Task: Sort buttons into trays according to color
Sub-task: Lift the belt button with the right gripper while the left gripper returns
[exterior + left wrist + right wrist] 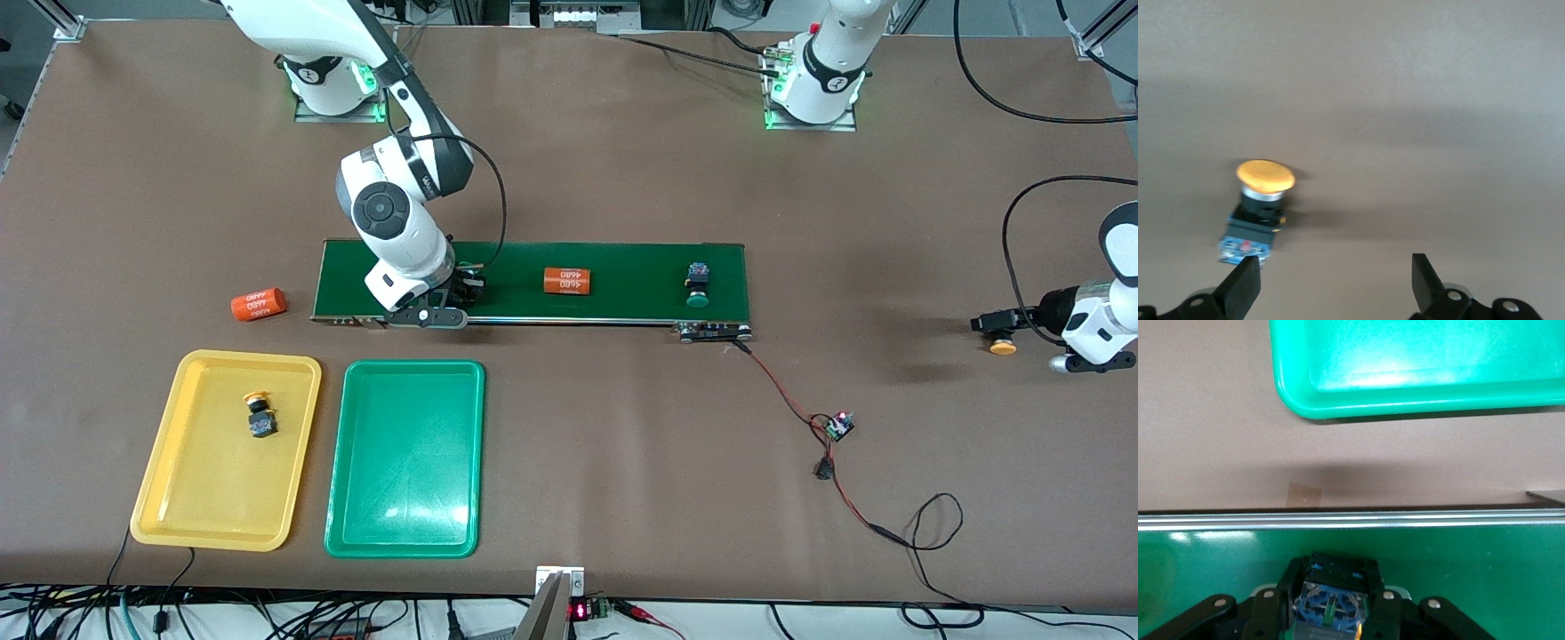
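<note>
My right gripper [464,290] [1331,588] is low over the dark-green belt [622,267] at the right arm's end, shut on a button [1331,608] with a black and blue body; its cap is hidden. A green button [698,286] lies on the belt toward the left arm's end. A yellow button [260,415] sits in the yellow tray [178,498]. The green tray [404,524] [1418,403] beside it holds nothing. Another yellow button [1003,347] [1265,177] lies on the table at the left arm's end, just outside one finger of my open left gripper [987,323] [1335,267].
An orange "4680" cylinder [567,281] lies mid-belt, and another [258,304] lies on the table off the belt's end nearest the right arm. A small circuit board [838,425] with a red wire trails from the belt's motor toward the front edge.
</note>
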Tool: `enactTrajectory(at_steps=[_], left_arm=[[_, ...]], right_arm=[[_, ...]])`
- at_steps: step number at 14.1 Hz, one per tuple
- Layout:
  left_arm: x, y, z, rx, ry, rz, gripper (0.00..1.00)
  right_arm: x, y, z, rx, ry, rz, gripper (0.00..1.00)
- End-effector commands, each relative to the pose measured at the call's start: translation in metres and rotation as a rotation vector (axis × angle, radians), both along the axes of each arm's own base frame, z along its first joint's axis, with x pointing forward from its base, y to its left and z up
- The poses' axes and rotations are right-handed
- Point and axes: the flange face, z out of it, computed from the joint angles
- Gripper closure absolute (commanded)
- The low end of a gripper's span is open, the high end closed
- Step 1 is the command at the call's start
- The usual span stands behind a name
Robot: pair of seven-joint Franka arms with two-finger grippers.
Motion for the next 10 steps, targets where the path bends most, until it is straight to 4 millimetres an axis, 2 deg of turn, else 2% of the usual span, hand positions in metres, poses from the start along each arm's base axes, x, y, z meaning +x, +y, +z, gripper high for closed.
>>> enactTrajectory(at_steps=[1, 2, 4, 6, 10], left_arm=[[0.000, 0.013, 0.003, 0.068, 0.018, -0.122, 0.00], [-0.001, 0.014, -0.002, 0.095, 0.035, -0.157, 0.00], [-0.001, 0.011, -0.004, 0.112, 0.045, -0.213, 0.00], [-0.005, 0.015, -0.014, 0.106, 0.056, -0.232, 0.00], [-0.002, 0.016, -0.018, 0.093, 0.022, -0.315, 0.00]], right_arm=[[0.009, -0.004, 0.039, -0.013, 0.020, 0.018, 0.77], [0.020, -0.014, 0.061, -0.015, 0.018, 0.051, 0.77], [0.039, -0.031, 0.082, -0.022, 0.015, 0.125, 0.77], [0.047, -0.044, 0.088, -0.026, 0.005, 0.218, 0.77], [0.068, -0.069, 0.090, -0.061, -0.076, 0.345, 0.77]])
